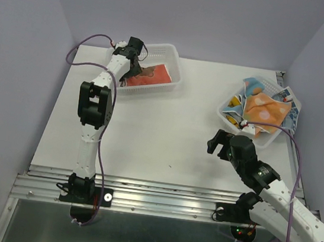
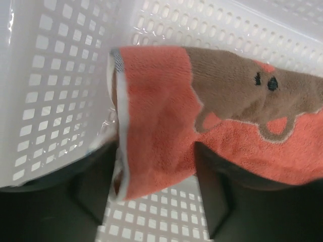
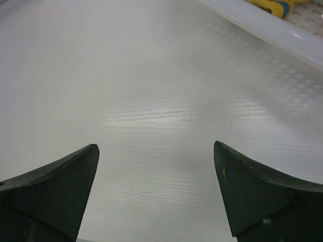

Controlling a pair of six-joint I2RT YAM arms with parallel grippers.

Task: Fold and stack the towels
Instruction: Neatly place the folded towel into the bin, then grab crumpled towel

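The left gripper (image 2: 155, 151) hangs inside the white basket (image 2: 50, 75), its jaws parted, one finger at the edge of the folded red-orange towel (image 2: 161, 126) and the other over it. That towel lies flat on the basket's floor and bears a brown animal figure. Well to the right of this basket and nearer the arm bases, the right gripper (image 3: 155, 146) hovers spread wide over the bare table (image 3: 126, 75), holding nothing. Farther right, a second basket (image 1: 226, 113) holds the unfolded towels (image 1: 265, 108), an orange dotted one uppermost.
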